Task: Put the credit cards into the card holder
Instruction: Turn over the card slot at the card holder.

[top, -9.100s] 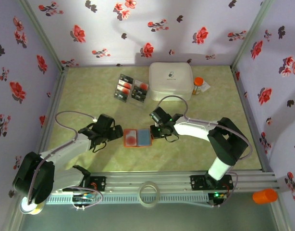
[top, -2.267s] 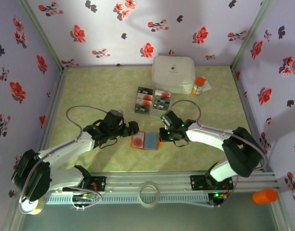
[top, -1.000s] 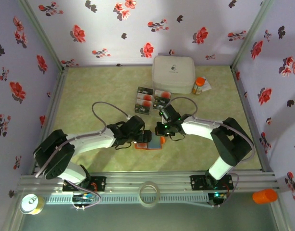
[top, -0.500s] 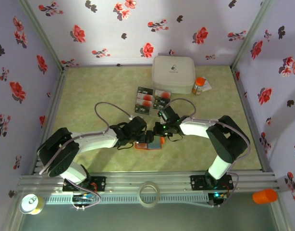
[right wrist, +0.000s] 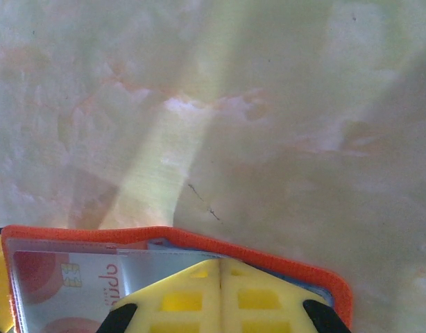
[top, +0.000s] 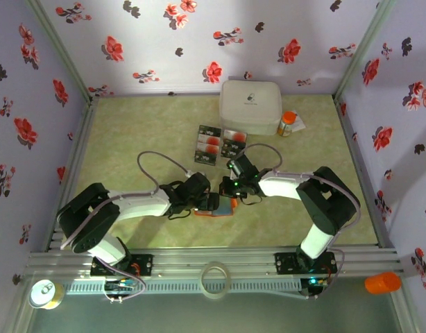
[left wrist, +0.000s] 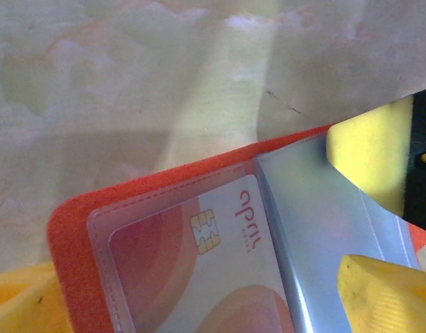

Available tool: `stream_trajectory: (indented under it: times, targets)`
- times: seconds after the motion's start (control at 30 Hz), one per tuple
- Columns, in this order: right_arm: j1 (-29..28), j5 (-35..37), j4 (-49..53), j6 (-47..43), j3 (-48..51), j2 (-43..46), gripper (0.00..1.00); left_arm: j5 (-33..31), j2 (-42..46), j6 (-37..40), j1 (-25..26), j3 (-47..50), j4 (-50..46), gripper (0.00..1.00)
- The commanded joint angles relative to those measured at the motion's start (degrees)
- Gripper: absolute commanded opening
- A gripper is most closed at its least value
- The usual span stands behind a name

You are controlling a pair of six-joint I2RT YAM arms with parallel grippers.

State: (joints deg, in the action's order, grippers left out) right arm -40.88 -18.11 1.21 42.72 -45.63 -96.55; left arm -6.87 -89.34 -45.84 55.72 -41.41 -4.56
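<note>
The card holder lies open on the table, bright orange with blue-grey pockets. In the left wrist view its left half holds a white card with red-orange blotches behind a clear window. My left gripper hovers low over that half, open, its yellow fingertips either side of the card. My right gripper is shut, its joined yellow fingertips resting on the holder's right pocket. Several loose credit cards, black and white, lie in a cluster farther back.
A big white rounded box stands at the back, an orange-capped pill bottle to its right. A tape ring lies on the front rail. Flowered walls close in the sides and back.
My left gripper has come in from the left and now sits over the holder's left half. The right gripper has edged slightly left on the holder. The loose cards have stayed put over the last second.
</note>
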Motion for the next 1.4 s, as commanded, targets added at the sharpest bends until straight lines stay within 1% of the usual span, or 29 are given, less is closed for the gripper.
stream_trajectory:
  times: [0.0, 0.2, 0.23, 0.33, 0.43, 0.53, 0.63, 0.87, 1.07, 1.23, 1.37]
  targets:
    - [-0.5, -0.7, 0.0, 1.3, 1.1, -0.4, 0.0, -0.4, -2.6, 1.4, 0.5, 1.6, 2.1, 0.86]
    - [-0.5, -0.2, 2.1, 0.7, 0.0, 1.8, 0.0, -0.2, -3.3, 1.4, 0.6, 2.5, 3.3, 0.71]
    - [-0.4, 0.1, 2.6, 0.6, -0.4, 2.5, 0.02, -0.2, -3.3, 1.3, 0.6, 2.7, 3.4, 0.69]
    - [-0.3, 0.9, 4.1, 0.4, -0.9, 4.4, 0.09, -0.1, -3.4, 1.1, 0.7, 2.8, 3.7, 0.67]
    - [-0.3, 1.9, 4.8, 0.4, -0.6, 5.9, 0.21, -0.1, -3.6, 1.0, 0.7, 2.8, 4.0, 0.64]
    - [-0.4, 1.8, 3.9, 1.4, 0.4, 6.5, 0.31, -0.1, -3.7, 1.0, 0.8, 2.9, 4.2, 0.61]
    - [-0.4, 1.6, 2.1, 2.6, 1.9, 6.5, 0.36, 0.0, -3.6, 0.9, 0.8, 3.2, 4.6, 0.59]
    - [-0.6, 0.0, -1.7, 4.3, 2.8, 4.6, 0.36, 0.0, -3.6, 0.7, 0.9, 3.4, 4.6, 0.59]
    - [-1.2, -1.1, -2.6, 4.4, 1.6, 2.8, 0.34, 0.0, -3.5, 0.7, 0.8, 3.4, 4.7, 0.59]
    - [-1.5, -2.2, -3.5, 4.8, 1.1, 1.8, 0.34, 0.0, -3.3, 0.7, 0.9, 3.4, 4.7, 0.59]
    - [-1.7, -3.6, -4.7, 5.9, 1.2, 2.5, 0.34, -0.2, -2.2, 0.6, 0.8, 3.5, 4.6, 0.62]
